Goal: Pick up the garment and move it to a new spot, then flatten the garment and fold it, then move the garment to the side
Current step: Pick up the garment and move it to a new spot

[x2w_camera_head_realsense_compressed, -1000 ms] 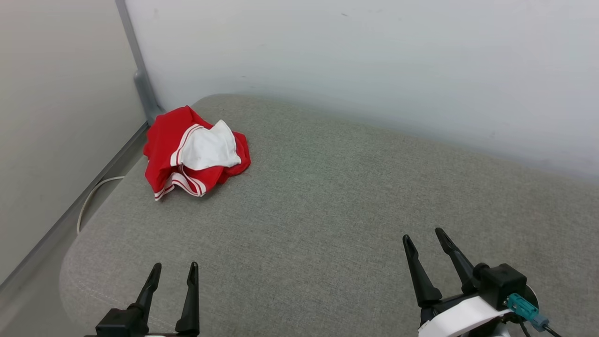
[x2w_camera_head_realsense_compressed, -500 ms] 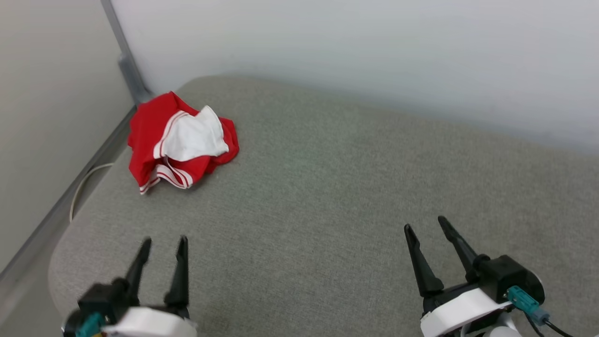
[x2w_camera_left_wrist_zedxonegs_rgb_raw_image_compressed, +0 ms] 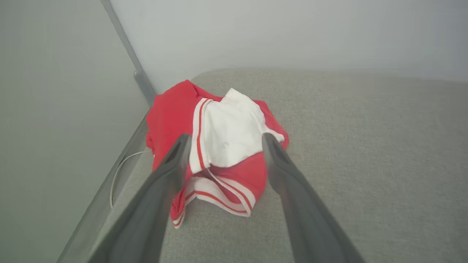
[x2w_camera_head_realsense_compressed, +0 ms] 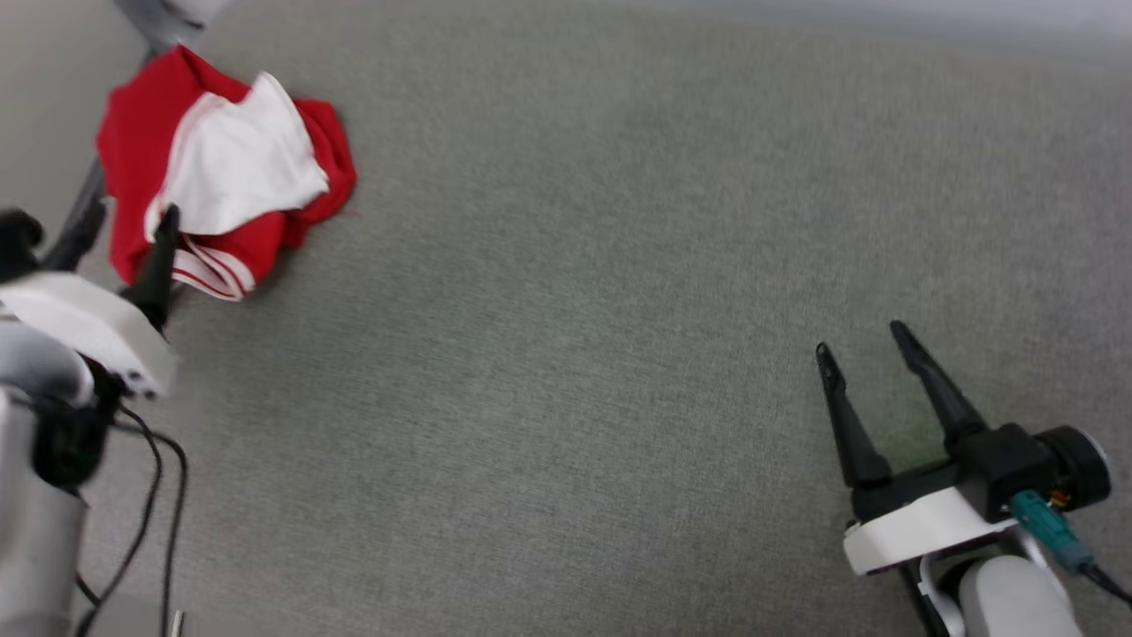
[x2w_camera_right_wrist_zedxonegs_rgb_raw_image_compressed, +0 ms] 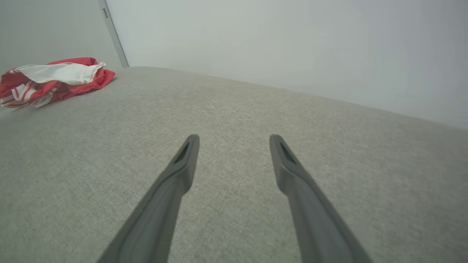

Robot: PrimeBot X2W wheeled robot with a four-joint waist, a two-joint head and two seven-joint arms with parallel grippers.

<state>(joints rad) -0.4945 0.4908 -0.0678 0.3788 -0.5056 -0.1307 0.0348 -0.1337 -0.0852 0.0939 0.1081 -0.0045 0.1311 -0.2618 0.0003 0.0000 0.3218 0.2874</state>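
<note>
Crumpled cloth marks the far left corner in the head view: the garment, red with a white sleeve on top and striped trim along its near edge, lies in a heap on the grey cushion. The left pincer reaches up from the left edge with its two dark fingers spread, one of them crossing the near edge of the heap in the picture. Black cables hang below its white wrist. The right pincer sits low at the right over bare cushion, fingers apart and empty, well apart from the garment. In the left wrist view the left pincer's fingers stand wide, and the garment shows between and beyond their tips; whether the tips touch the cloth cannot be told. The heap lies near the cushion's rounded corner, just beside a grey post that runs up the pale wall, with a white cable looping in the gap to the left. In the right wrist view the right pincer's fingers are spread over plain grey fabric with nothing between them, and the garment appears low and flat at the far left.
</note>
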